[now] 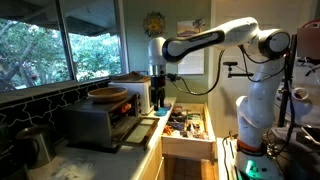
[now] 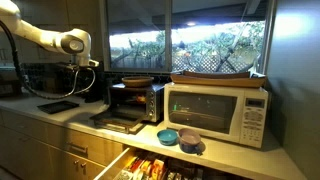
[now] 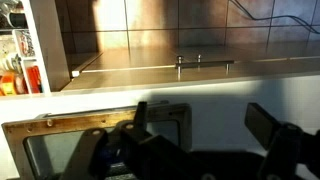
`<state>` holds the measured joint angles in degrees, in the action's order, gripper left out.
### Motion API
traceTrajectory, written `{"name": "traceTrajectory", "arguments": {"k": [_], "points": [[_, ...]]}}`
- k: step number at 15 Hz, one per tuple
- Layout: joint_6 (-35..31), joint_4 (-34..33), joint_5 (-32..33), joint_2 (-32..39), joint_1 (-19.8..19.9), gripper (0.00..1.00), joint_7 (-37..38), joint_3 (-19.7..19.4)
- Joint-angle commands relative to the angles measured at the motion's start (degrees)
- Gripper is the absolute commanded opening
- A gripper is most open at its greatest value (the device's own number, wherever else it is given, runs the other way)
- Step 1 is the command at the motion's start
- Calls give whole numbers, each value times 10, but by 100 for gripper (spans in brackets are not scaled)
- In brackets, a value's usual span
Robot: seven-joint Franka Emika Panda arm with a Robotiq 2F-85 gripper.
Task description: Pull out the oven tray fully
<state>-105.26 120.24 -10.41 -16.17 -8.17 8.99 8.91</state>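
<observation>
The small grey toaster oven stands on the counter with its hinged door folded down. A thin dark flat tray lies on the counter beyond the door, outside the oven. My gripper hangs above the counter near it, apart from the oven. In the wrist view the gripper is open and empty. A rounded grey tray corner and a framed glass panel lie below it.
A round wooden bowl sits on top of the oven. A white microwave stands beside it, with small bowls in front. A drawer full of colourful packets and small boxes stands open under the counter. A metal kettle stands nearby.
</observation>
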Motion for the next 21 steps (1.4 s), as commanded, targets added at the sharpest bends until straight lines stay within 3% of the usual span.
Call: {"name": "traceTrajectory", "arguments": {"k": [1,6,10,11,12,13,16,17,18,21], "points": [[1,-1,0,0,1,100,0,1],[-114,69,158,-29,18,100,-4,14],[-260,134,275,-21,43,100,40,11],[-295,147,286,-18,52,100,60,8],[-306,150,255,-16,49,100,62,-1],[-273,125,257,-7,45,100,41,5],[-295,138,256,-7,52,100,52,1],[-323,146,263,-10,55,100,67,3],[-407,169,299,-11,71,100,99,6],[-539,182,431,19,132,100,179,28]]}}
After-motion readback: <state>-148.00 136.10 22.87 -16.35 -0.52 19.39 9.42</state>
